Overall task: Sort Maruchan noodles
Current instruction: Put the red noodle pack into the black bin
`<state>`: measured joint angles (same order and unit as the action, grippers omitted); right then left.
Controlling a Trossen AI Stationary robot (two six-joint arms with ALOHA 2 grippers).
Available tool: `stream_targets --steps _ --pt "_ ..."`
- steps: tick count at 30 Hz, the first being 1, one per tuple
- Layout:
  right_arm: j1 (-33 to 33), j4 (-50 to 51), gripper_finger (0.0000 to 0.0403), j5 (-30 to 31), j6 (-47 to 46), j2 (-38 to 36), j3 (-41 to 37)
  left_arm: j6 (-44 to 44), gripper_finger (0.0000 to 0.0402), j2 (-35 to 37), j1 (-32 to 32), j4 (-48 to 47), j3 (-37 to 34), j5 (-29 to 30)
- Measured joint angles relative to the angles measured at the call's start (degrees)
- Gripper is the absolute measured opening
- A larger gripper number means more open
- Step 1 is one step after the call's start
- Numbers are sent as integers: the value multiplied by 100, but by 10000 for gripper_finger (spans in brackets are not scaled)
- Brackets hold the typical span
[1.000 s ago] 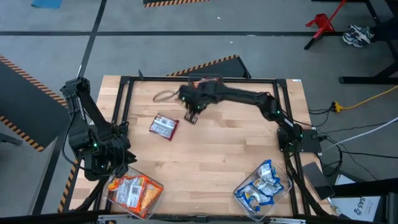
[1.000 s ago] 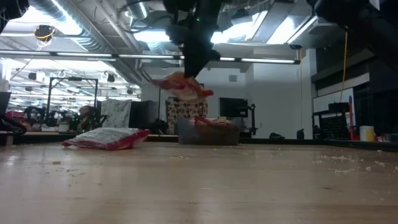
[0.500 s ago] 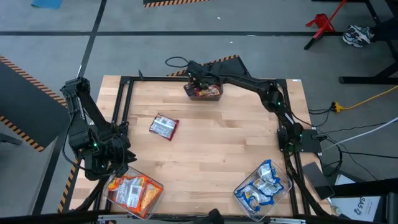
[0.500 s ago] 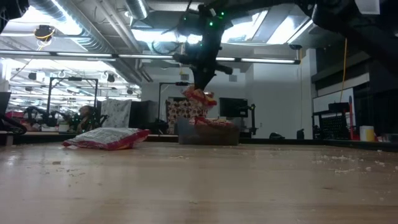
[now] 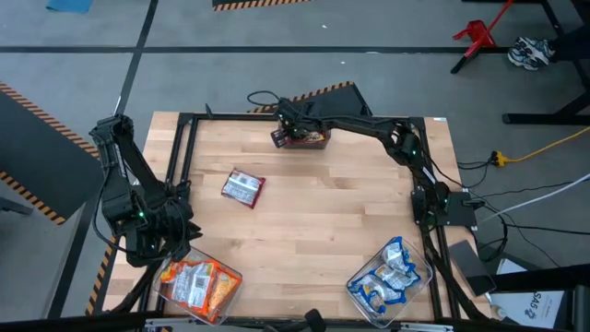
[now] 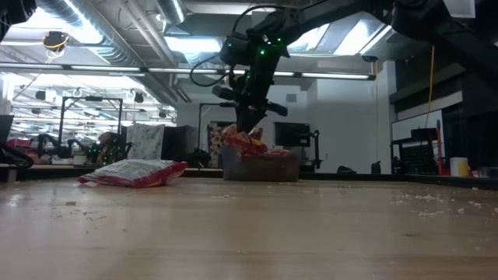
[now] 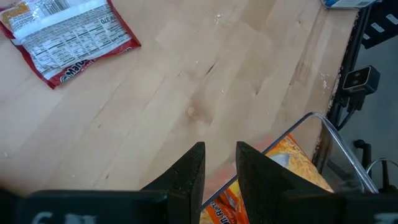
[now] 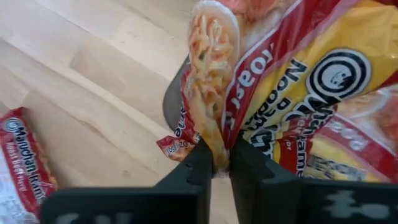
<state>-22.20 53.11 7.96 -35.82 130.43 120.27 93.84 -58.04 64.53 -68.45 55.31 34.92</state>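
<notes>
Right hand [image 8: 214, 163] pinches the thin crimped edge of a red-orange crinkly noodle packet [image 8: 273, 81] over the far clear bin [image 5: 301, 138]; light, slippery, brittle inside—edge grip suits; left hand [image 7: 219, 163] slightly apart, idle.

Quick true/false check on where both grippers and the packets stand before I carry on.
1. The right gripper is shut on a red packet above the far bin. True.
2. The left gripper holds a packet. False: it holds nothing and hovers over the orange-packet bin.
3. One red packet lies loose on the table. True.
4. The blue-packet bin sits on the left arm's side. False: it sits at the near corner on the right arm's side.
</notes>
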Motion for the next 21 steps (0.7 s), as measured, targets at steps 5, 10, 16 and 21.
stream_targets --steps 5,10,16,21 --pt "-13 -112 86 36 8 2 -94 2 84 0 -2 -6 0 9" --pt "-147 -188 144 46 35 2 -94 11 84 0 -2 -4 0 11" --pt "-227 -274 171 4 -28 0 113 13 84 0 0 -5 0 13" --pt "-216 -434 172 260 18 -2 286 9 84 0 0 -11 0 17"
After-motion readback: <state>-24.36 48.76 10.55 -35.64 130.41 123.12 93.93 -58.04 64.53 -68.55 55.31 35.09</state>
